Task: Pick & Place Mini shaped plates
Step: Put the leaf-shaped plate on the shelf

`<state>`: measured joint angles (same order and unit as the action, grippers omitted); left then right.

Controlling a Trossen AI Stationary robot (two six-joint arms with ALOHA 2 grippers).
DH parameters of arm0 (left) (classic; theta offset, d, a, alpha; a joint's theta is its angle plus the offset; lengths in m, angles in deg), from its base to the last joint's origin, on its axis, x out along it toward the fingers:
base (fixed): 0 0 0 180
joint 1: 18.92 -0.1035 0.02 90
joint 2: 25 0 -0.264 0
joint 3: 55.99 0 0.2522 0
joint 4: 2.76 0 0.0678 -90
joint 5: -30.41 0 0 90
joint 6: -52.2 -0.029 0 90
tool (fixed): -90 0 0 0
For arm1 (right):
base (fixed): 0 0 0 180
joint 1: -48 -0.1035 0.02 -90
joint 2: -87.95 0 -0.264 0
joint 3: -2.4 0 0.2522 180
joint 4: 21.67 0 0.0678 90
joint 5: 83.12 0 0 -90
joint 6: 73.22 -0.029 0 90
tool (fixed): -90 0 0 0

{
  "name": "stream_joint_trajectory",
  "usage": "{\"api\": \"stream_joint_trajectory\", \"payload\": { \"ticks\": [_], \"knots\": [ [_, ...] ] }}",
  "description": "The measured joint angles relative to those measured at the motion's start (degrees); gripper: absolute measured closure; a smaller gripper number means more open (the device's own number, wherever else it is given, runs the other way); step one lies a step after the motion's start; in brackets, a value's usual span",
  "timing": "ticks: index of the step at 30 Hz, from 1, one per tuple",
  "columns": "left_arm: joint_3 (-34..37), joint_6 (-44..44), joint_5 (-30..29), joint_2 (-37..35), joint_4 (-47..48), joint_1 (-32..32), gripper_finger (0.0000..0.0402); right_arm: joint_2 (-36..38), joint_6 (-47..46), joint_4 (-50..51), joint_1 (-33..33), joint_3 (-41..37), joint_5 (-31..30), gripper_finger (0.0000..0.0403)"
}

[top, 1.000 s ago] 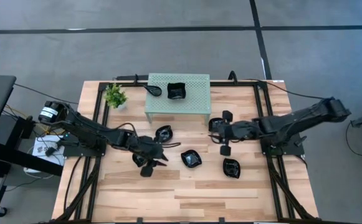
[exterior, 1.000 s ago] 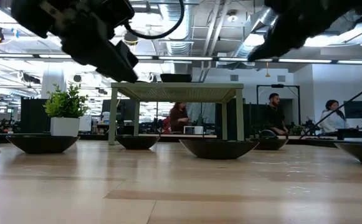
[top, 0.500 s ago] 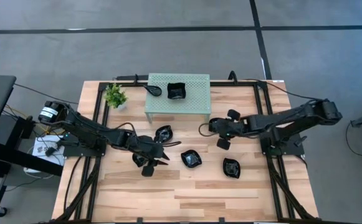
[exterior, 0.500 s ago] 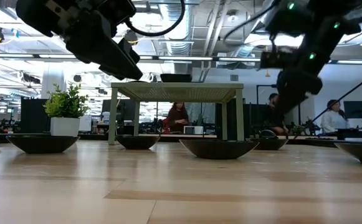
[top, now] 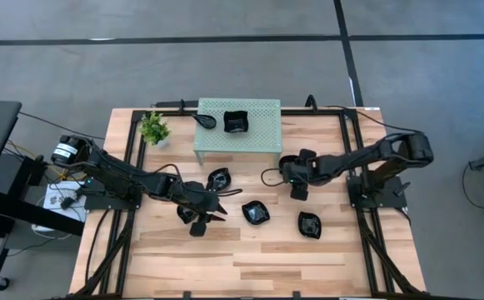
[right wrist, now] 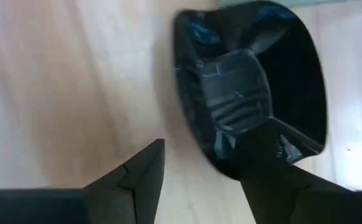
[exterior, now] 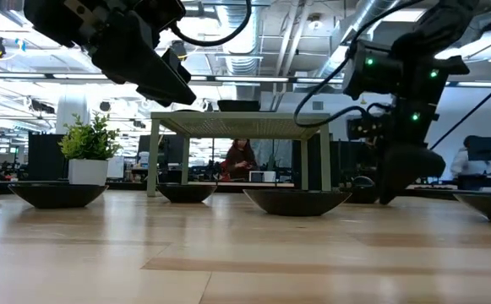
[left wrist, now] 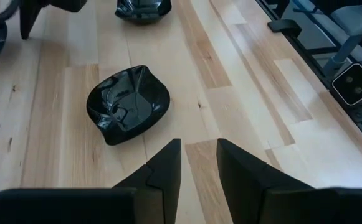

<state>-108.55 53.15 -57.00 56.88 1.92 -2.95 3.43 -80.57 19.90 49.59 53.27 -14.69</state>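
Several black mini shaped plates lie on the wooden table: one (top: 218, 177) by the stand, one (top: 256, 213) in the middle, and one (top: 309, 224) to its right. My right gripper (top: 294, 177) points steeply down, open, over another black plate (right wrist: 249, 81). One finger (right wrist: 274, 177) stands over that plate's hollow and the other (right wrist: 137, 180) outside its rim. My left gripper (left wrist: 199, 165) hovers open above the table, a little short of the middle plate (left wrist: 128, 106), and holds nothing. My right gripper straddles the plate's near rim (right wrist: 230, 158) from above, slanting down. Whether a finger touches the plate, I cannot tell. The plate rests flat on the table.
A green perforated stand (top: 237, 137) at the table's far middle carries a black plate (top: 236, 122) and a small dark dish (top: 206, 120). A potted plant (top: 153, 127) stands to its left. Black frame rails (top: 129, 167) run along the table's sides. People sit in the room beyond.
My right gripper has come down from high above the table to just over the plate, moving a little toward the table's right. It has tipped from nearly level to steeply downward. My left arm has kept still.
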Motion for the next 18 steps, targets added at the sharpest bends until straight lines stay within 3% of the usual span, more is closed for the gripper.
{"api": "stream_joint_trajectory", "payload": {
  "ticks": [7, 18],
  "knots": [
    [0.0, 0.0, 0.0, 0.0, -0.4, 0.0, 0.0298, -0.8, 1.9, -0.2, 1.3, 0.1, -0.6, 0.026],
    [0.0, 0.0, 0.0, 0.0, -0.4, 0.0, 0.0298, -0.9, 4.5, 3.3, 1.4, 1.9, 3.1, 0.039]
  ]
}}
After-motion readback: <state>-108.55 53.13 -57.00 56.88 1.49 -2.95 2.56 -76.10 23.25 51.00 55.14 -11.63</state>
